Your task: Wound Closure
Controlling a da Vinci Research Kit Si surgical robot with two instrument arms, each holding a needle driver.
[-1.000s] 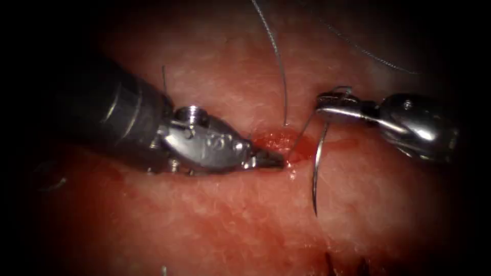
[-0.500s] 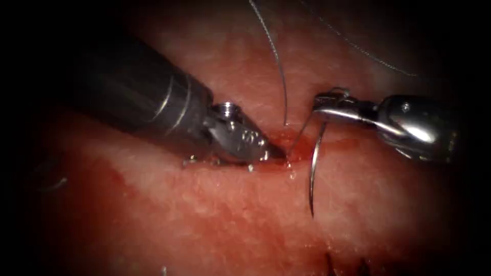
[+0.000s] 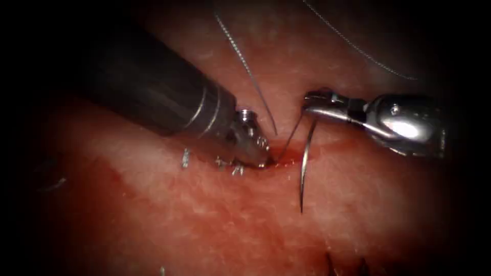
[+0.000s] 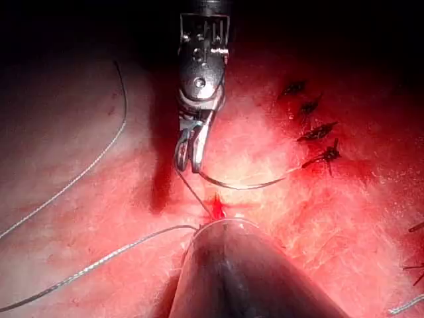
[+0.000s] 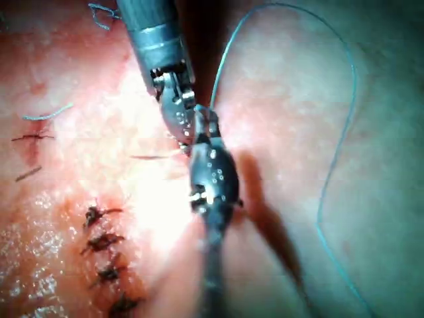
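while the right tool (image 3: 312, 102) pinches the needle (image 3: 304, 163) near its tail, the curve hangs lengthwise, tip toward the viewer; left tool (image 3: 263, 161) jaws unclear

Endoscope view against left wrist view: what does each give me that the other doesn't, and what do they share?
The endoscope view gives the left gripper, its tip down at the cut in the red fluid; what it holds cannot be told. The left wrist view gives a row of finished stitches, while the left arm's shaft covers that tip. Both show the right gripper shut on the needle near its thread end, the needle out of the tissue, and thread leading from the cut.
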